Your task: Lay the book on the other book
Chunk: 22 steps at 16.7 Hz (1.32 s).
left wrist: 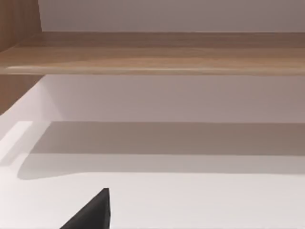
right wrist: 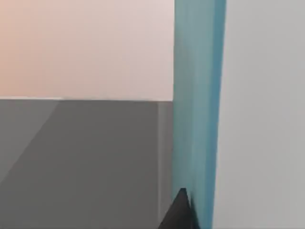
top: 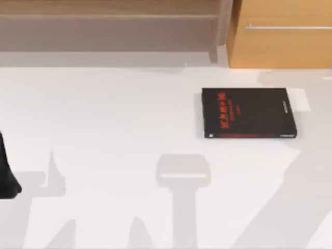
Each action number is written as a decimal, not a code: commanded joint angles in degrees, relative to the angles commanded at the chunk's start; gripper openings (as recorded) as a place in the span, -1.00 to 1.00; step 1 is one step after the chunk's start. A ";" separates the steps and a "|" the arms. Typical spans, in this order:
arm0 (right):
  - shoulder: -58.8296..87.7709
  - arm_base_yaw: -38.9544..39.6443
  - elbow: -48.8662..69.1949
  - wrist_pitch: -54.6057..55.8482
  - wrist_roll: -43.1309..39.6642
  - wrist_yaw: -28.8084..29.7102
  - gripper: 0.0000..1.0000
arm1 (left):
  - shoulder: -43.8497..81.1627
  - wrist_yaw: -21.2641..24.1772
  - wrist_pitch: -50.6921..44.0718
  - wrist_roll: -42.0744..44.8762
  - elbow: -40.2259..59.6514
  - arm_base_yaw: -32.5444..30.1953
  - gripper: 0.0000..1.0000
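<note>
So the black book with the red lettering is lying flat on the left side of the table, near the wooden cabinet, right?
Not quite. The top view shows the black book lying flat on the right side of the white table, not the left. The rest holds: its cover carries red lettering, and it lies near the wooden cabinet at the back.

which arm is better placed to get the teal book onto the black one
Right, most likely. The right wrist view has the teal book close against a dark fingertip, so that arm seems to carry it. The left arm sits at the table's left edge, far from the black book.
</note>
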 joint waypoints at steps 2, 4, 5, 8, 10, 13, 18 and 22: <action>0.62 0.51 -0.27 -1.04 -0.68 -0.41 -1.00 | 0.00 0.00 0.00 0.00 0.00 0.00 1.00; 0.62 0.51 -0.27 -1.04 -0.68 -0.41 -1.00 | 0.00 0.00 0.00 0.00 0.00 0.00 1.00; 0.46 0.25 -0.12 -0.95 -0.51 -0.36 -1.00 | 0.00 0.00 0.00 0.00 0.00 0.00 1.00; -0.97 0.20 -0.89 -1.14 0.27 0.27 -1.00 | 0.00 0.00 0.00 0.00 0.00 0.00 1.00; -4.32 -0.12 -3.10 -1.77 2.35 2.00 -1.00 | 0.00 0.00 0.00 0.00 0.00 0.00 1.00; -11.54 -0.98 -8.67 -3.44 7.56 6.38 -1.00 | 0.00 0.00 0.00 0.00 0.00 0.00 1.00; -25.66 -1.49 -21.74 -7.28 21.21 17.33 -1.00 | 0.00 0.00 0.00 0.00 0.00 0.00 1.00; -34.79 1.14 -32.96 -10.15 35.56 27.70 -1.00 | 0.00 0.00 0.00 0.00 0.00 0.00 1.00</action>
